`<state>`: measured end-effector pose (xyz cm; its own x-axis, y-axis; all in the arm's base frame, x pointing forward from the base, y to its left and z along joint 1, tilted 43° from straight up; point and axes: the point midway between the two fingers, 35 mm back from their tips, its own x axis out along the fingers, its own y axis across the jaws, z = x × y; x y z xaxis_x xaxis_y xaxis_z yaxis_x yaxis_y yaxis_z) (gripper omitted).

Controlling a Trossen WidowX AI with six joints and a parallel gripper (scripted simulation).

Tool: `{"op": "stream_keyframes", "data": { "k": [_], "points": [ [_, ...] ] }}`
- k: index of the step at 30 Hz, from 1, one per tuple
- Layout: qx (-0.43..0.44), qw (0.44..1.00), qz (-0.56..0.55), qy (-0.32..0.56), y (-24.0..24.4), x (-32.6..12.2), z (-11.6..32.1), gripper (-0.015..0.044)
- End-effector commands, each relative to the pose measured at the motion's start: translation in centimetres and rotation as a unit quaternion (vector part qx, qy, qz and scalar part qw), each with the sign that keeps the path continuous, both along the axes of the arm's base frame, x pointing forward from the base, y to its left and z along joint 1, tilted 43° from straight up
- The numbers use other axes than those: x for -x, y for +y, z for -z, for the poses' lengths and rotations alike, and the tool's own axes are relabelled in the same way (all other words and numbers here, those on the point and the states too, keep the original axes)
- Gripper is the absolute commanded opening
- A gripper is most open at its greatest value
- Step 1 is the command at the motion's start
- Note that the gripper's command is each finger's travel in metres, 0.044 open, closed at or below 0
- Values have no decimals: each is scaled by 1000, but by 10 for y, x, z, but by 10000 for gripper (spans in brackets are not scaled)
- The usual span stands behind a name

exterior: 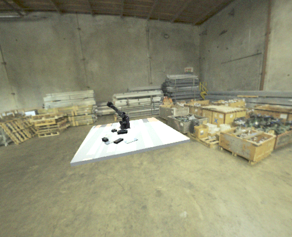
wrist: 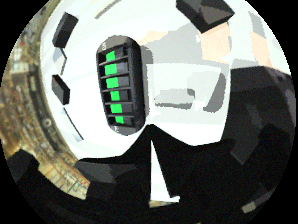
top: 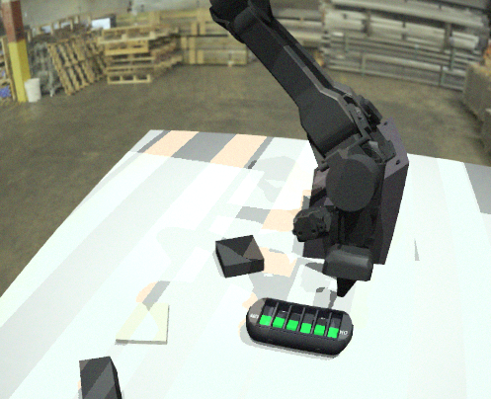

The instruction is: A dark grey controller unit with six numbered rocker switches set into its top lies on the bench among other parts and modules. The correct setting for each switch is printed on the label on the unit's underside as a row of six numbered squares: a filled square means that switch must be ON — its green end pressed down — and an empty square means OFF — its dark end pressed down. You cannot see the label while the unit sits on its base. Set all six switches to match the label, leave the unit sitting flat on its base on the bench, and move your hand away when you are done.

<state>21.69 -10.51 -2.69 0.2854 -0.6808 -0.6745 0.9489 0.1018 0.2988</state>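
Observation:
The dark grey controller unit sits flat on its base on the bench, its six switches facing up. Each switch shows a green end on the side nearer the top camera and a dark end on the arm's side. Which ends are pressed down is too fine to tell. The label underneath is hidden. My gripper is shut and empty. Its tips point down above the arm-side edge of the unit, near the end at the right in the top view. Whether they touch it I cannot tell.
A dark square block lies beyond the unit, on the arm's side. A pale flat plate lies to its left in the top view. Another dark block stands at the lower left. The bench holds them all.

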Motion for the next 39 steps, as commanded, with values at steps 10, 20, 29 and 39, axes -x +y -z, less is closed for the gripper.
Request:
{"op": "stream_keyframes", "data": {
  "k": [10, 20, 29, 39],
  "points": [
    [-3, 1000, -1, 5, -12, 0, 16, 0],
    [-2, 1000, -1, 5, -23, 0, 28, 0],
    [0, 1000, -2, 5, -33, 2, 38, 0],
    [0, 1000, -2, 5, -36, 2, 40, 0]
  ]
}}
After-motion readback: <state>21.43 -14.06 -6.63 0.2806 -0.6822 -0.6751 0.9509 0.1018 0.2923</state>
